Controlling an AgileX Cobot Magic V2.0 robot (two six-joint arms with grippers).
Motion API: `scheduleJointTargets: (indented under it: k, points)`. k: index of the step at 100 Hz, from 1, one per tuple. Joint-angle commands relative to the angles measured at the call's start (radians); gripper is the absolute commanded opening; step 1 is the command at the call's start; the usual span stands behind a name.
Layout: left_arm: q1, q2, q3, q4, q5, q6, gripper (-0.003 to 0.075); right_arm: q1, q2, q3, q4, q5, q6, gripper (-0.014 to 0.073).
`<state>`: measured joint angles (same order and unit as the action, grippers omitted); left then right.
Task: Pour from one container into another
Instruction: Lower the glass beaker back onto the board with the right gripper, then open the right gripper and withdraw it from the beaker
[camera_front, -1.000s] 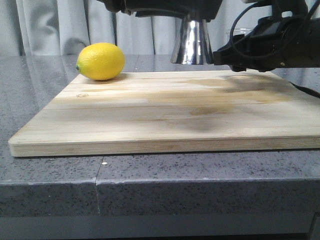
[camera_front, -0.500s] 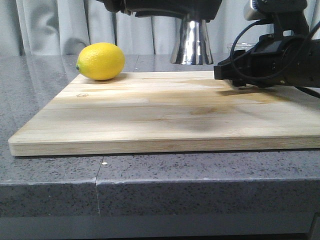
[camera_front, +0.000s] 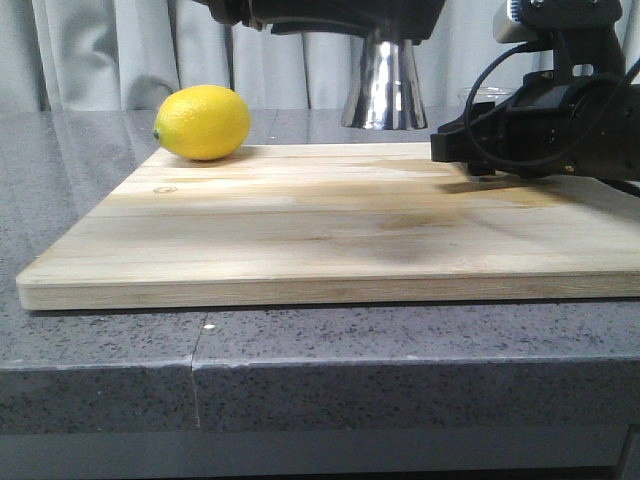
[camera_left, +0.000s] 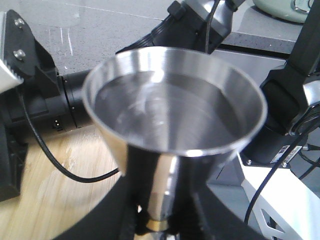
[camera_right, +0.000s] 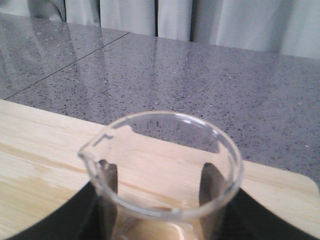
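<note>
Up above the far edge of the cutting board (camera_front: 330, 215), the left gripper (camera_left: 162, 220) has its fingers closed on the narrow gold-banded waist of the jigger (camera_front: 384, 85), which hangs upright with its mouth level; the left wrist view shows liquid in its upper cup, and holding it by the waist leaves the rim clear for a pour. On the right, the right gripper (camera_right: 160, 200) has its dark fingers pressed against opposite sides of the glass beaker (camera_right: 162, 167), low on its wall, so the flared rim and spout stand free. The beaker sits low near the board's right rear corner, and in the front view only its rim peeks out behind the black arm, to the right of the jigger and lower than it. Judging by this, the glass looks nearly empty, though that is hard to tell. A lemon (camera_front: 202, 122) rests at the board's far left corner, well apart from both vessels. Most of the board between them lies bare, giving room, while the right edge is close to the right arm.
</note>
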<state>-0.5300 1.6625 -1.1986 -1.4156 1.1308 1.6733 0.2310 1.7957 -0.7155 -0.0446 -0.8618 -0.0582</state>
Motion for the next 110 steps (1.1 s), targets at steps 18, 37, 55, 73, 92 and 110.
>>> scheduleJointTargets:
  k: [18,37,55,73,92,110]
  points:
    - [0.000,-0.043,-0.026,-0.083,0.032,-0.005,-0.0019,-0.006,-0.043,-0.012,0.004,-0.082,0.002,0.0473]
    - [0.000,-0.043,-0.026,-0.083,0.032,-0.005,-0.0019,-0.006,-0.043,-0.012,0.004,-0.142,0.002,0.0566]
    - [0.000,-0.043,-0.026,-0.083,0.032,-0.005,-0.0019,-0.006,-0.054,-0.012,0.002,-0.187,0.002,0.0566]
    - [0.000,-0.043,-0.026,-0.083,0.032,-0.005,-0.0019,-0.006,-0.101,-0.012,-0.002,-0.190,-0.002,0.0566]
    - [0.000,-0.043,-0.026,-0.083,0.027,-0.005,-0.0019,-0.006,-0.188,-0.012,-0.006,-0.219,-0.007,0.0566]
    - [0.000,-0.043,-0.026,-0.066,-0.040,0.036,-0.0019,-0.004,-0.316,-0.012,-0.026,-0.231,-0.007,0.0566]
